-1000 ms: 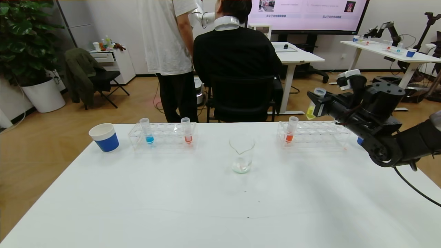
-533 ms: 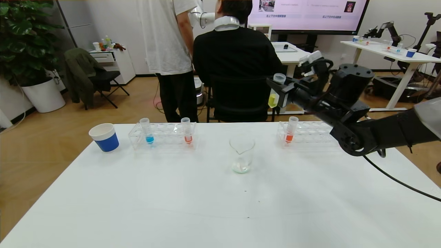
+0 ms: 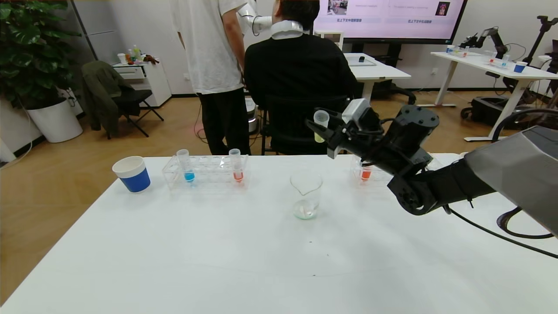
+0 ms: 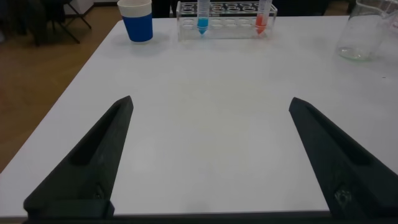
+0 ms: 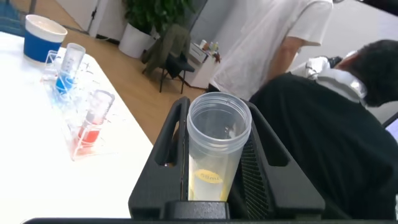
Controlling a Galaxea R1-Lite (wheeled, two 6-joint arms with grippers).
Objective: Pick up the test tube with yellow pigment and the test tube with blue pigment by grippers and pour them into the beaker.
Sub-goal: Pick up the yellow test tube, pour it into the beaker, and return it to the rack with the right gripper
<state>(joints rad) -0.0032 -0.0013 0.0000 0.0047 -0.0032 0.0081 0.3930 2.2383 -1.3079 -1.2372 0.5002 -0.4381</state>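
Yellow tube: the test tube with yellow pigment (image 3: 320, 125) is upright, above the table's far edge, up and right of the beaker (image 3: 306, 195).
Right gripper (image 3: 323, 129): clamped on that tube.
Blue tube: the test tube with blue pigment (image 3: 186, 166) stands in the left rack (image 3: 207, 172).
Left gripper (image 4: 211, 155): spread wide over the table (image 3: 244, 253), holding nothing.
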